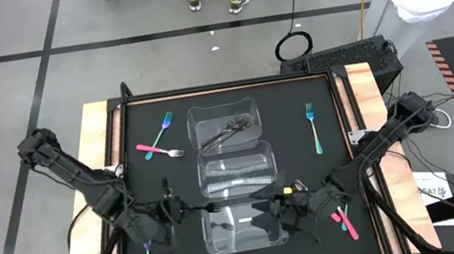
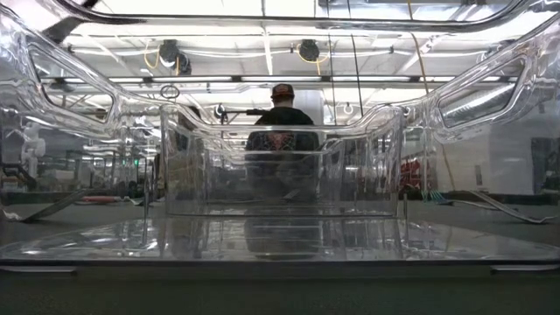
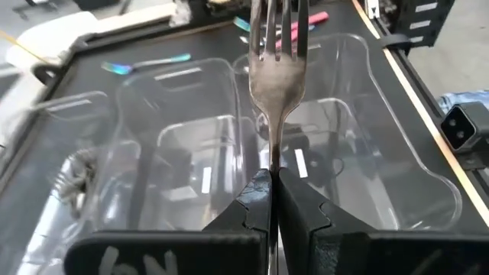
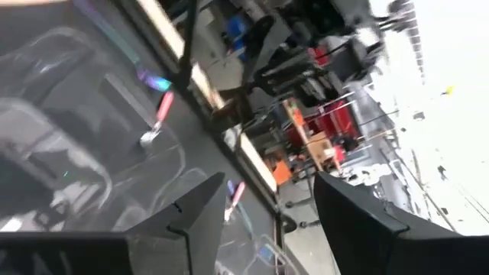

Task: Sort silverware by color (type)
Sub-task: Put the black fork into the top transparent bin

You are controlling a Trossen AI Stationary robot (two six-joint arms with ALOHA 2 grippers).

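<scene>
A dark grey metal fork is clamped by its handle in the left end effector, tines pointing away from the wrist, held over the nearest clear container of a row of three on the black counter. The farthest container holds more dark forks. A pink fork and a teal fork cross on the counter's left; another teal fork lies right. The right end effector hangs with fingers spread wide, empty, beside two pink forks.
</scene>
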